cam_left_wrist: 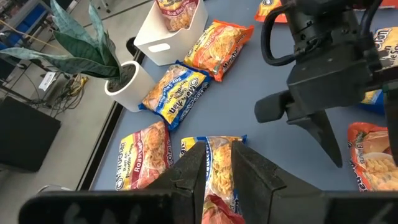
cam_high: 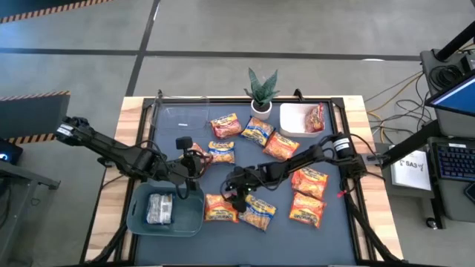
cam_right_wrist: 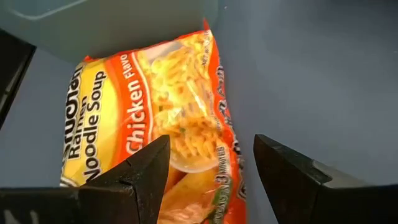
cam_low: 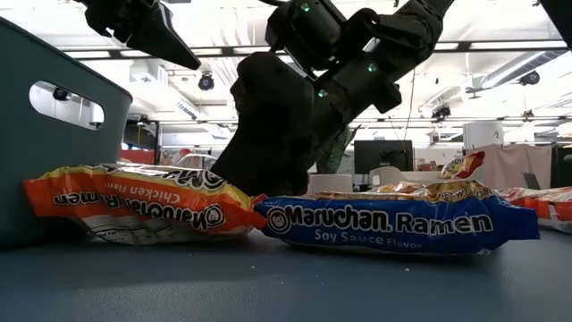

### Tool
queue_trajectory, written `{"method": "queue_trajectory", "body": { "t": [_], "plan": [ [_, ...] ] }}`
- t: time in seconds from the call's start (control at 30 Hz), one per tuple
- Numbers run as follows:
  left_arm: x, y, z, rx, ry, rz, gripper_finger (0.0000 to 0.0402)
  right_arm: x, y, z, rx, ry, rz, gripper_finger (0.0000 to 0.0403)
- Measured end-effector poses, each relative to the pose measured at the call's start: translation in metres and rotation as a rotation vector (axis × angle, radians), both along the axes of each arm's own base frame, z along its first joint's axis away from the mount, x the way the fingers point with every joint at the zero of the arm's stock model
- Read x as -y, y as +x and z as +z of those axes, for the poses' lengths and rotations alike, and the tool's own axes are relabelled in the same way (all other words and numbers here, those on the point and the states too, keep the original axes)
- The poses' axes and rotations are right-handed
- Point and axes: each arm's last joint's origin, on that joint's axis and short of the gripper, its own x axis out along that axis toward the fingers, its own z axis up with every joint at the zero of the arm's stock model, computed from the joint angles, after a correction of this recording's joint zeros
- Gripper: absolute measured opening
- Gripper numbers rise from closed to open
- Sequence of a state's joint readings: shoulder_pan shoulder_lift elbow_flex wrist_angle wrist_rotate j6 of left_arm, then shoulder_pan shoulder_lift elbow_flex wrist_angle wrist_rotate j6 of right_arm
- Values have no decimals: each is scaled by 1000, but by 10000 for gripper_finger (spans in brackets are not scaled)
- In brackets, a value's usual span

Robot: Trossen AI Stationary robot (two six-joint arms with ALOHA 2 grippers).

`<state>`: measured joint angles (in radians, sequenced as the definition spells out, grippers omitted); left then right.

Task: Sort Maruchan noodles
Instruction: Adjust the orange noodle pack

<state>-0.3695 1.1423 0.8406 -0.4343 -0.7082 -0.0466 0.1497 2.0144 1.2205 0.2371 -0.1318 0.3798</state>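
Maruchan noodles [cam_high: 280, 145] lie scattered over the dark mat, most of them between the table's centre and its 3 o'clock side; one red-marked packet already sits in the white bin [cam_high: 292, 124] at about 1 o'clock, and a silvery packet lies in the grey-blue bin [cam_high: 191, 215] at 7 o'clock — so the sorting looks to go by flavour, one bin per kind.

The right gripper [cam_high: 236, 194] hangs just below centre with its fingers about half open, down at the orange chicken packet [cam_right_wrist: 165, 118] beside the grey-blue bin, probably to pinch it across its width. The left gripper [cam_high: 189, 165], at 9 o'clock from centre, has its fingers drawn close together; a yellow-and-blue packet [cam_left_wrist: 219, 163] shows between them in its wrist view, but it is merely lying underneath, not pinched.

Readable print: "Maruchan Ramen, Soy Sauce Flavor" on the blue packet [cam_low: 393, 224], and "Chicken Flavor" with "Ramen Noodle Soup" on the orange one.
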Motion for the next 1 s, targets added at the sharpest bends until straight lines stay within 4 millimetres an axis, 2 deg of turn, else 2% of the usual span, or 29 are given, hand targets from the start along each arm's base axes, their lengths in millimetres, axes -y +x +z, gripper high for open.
{"method": "queue_trajectory", "body": {
  "t": [0.13, 0.23, 0.63, 0.8, 1.0],
  "plan": [
    [0, 0, 0, 0, 0, 0, 56, 0, 0, 0, -9, 10, -9, 215],
    [0, 0, 0, 0, 0, 0, 56, 0, -2, -3, -40, 11, -13, 194],
    [0, 1, 1, 18, -8, 0, 56, 1, -3, -3, -46, 12, -6, 20],
    [1, 2, 2, 29, -13, 1, 56, 4, -6, 5, -42, -49, 11, 9],
    [1, 2, 2, 44, -37, 14, 56, 13, -24, 31, -124, -318, -69, 8]
  ]
}}
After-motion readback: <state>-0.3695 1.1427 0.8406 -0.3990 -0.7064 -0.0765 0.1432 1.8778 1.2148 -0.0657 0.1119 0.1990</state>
